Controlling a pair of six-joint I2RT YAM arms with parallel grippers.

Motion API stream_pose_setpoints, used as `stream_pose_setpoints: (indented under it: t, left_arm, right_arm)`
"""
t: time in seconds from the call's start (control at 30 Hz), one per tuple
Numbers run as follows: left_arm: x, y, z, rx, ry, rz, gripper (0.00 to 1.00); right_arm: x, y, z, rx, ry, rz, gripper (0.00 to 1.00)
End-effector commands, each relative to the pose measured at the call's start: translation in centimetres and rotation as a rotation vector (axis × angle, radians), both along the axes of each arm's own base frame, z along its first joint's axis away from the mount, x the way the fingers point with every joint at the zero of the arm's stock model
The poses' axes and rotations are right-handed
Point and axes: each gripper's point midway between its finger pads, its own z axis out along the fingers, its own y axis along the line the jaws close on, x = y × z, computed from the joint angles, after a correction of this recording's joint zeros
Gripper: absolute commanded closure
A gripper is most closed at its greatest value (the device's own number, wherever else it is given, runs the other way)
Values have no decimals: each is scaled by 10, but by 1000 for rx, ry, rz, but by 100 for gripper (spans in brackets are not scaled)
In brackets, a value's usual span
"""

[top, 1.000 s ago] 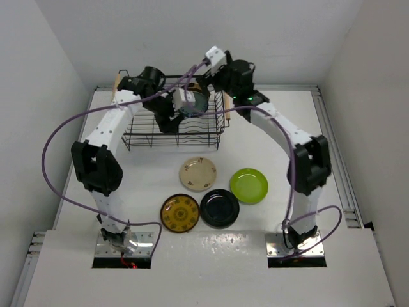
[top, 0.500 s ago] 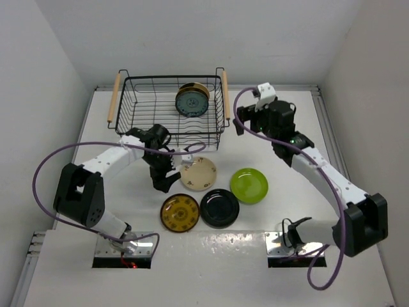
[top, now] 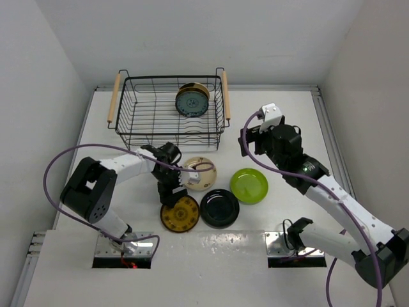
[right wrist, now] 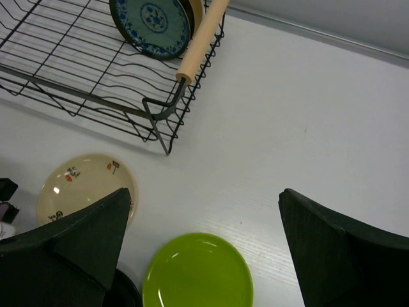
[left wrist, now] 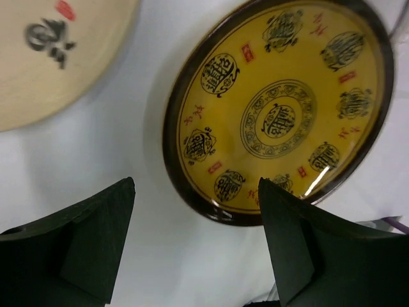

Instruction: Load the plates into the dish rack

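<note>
Left pincer (left wrist: 197, 192) hangs wide open over the yellow plate (left wrist: 278, 118), flat on the table (left wrist: 147, 256) before the dish rack (top: 137, 112); grasping it seems the step, by lowering to pinch its rim.

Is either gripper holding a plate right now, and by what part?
Neither. The left gripper is open just above the mustard plate; the right gripper is open in the air. Both are empty.

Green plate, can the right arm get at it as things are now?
Probably yes: the green plate lies flat and uncovered right in front of the open right tool, with nothing between them.
</note>
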Motion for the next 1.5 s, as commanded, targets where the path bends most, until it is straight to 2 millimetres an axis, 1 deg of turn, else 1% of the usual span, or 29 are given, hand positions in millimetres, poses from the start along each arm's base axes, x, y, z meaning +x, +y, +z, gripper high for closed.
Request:
stream_pose_setpoints:
  t: [0.0, 0.13, 0.23, 0.3, 0.33, 0.37, 0.4, 0.5, 0.53, 0.57, 0.67, 0.77, 0.83, 0.87, 0.9, 0.93, 1.0, 1.03, 1.07, 1.1, 1.13, 1.2, 1.23, 1.27, 1.3, 1.33, 1.37, 1.43, 1.47]
  left_arm:
    - [-1, 8, -19, 72, -22, 20, 17]
    - [-3, 20, -37, 110, -28, 46, 17]
    - [-11, 20, -43, 126, -4, 26, 26]
    - [-9, 15, -41, 113, -10, 9, 37]
    - [-11, 13, -41, 112, -11, -2, 51]
    - [-11, 13, -41, 112, -11, -2, 58]
    - [-11, 11, -39, 112, -11, -13, 69]
    - [-16, 13, -36, 126, 10, -14, 85]
    - [-14, 12, -32, 121, 1, -14, 95]
    - [-16, 14, -29, 123, 5, -14, 100]
    - [-10, 10, -13, 106, -22, -12, 100]
    - [1, 10, 15, 101, -94, -14, 100]
    - [11, 7, 47, 78, -155, -25, 100]
    - [7, 9, 59, 84, -145, -26, 100]
    - [20, 1, 86, 47, -205, -31, 100]
    - [23, -4, 103, 28, -234, -38, 100]
    - [31, -10, 136, -10, -294, -32, 100]
    - [39, -18, 166, -47, -348, -38, 100]
    - [44, -20, 181, -60, -379, -24, 100]
    - [51, -23, 196, -69, -425, -10, 100]
    - [60, -28, 227, -107, -501, 3, 100]
    - [76, -30, 252, -115, -569, 49, 100]
    - [92, -38, 280, -152, -642, 75, 100]
    - [103, -40, 293, -158, -684, 100, 100]
    - [113, -42, 307, -169, -726, 127, 100]
    - [127, -40, 321, -154, -789, 162, 100]
    - [149, -43, 348, -184, -880, 205, 100]
    - [177, -35, 373, -152, -1014, 259, 100]
    - [199, -34, 393, -172, -1114, 304, 100]
  right_arm:
    - [-8, -11, -1, -25, -8, -47, 3]
    - [-16, -13, 0, -43, -23, -50, 3]
    - [-20, -15, 2, -61, -32, -46, 3]
    - [-23, -18, 2, -83, -33, -49, 3]
    - [-22, -20, 2, -83, -36, -60, 3]
    - [-22, -21, 2, -91, -36, -61, 3]
    - [-23, -22, 3, -89, -43, -64, 3]
    - [-24, -24, 4, -92, -56, -64, 3]
    - [-23, -24, 5, -93, -63, -66, 3]
    - [-23, -24, 5, -101, -66, -64, 3]
    - [-22, -20, 6, -106, -72, -41, 3]
    - [-20, -9, 9, -100, -79, 13, 3]
    - [-22, 8, 12, -88, -82, 106, 3]
    - [-23, 16, 12, -80, -78, 153, 3]
    - [-23, 25, 13, -81, -82, 202, 3]
    - [-22, 32, 18, -73, -87, 225, 3]
    - [-21, 42, 17, -68, -81, 268, 1]
    - [-15, 43, 25, -60, -109, 262, 1]
    - [-11, 44, 21, -73, -104, 262, 1]
    - [-7, 45, 25, -66, -124, 256, 1]
    - [-4, 43, 25, -62, -126, 244, 1]
    - [6, 40, 30, -51, -145, 221, 1]
    - [12, 35, 28, -46, -139, 196, 1]
    - [20, 28, 36, -30, -166, 162, 1]
    - [22, 26, 29, -35, -144, 157, 1]
    - [29, 17, 27, -24, -136, 128, 1]
    - [37, 7, 25, -10, -126, 89, 1]
    - [49, -3, 27, 33, -131, 60, 1]
    - [57, -14, 31, 59, -139, 21, 1]
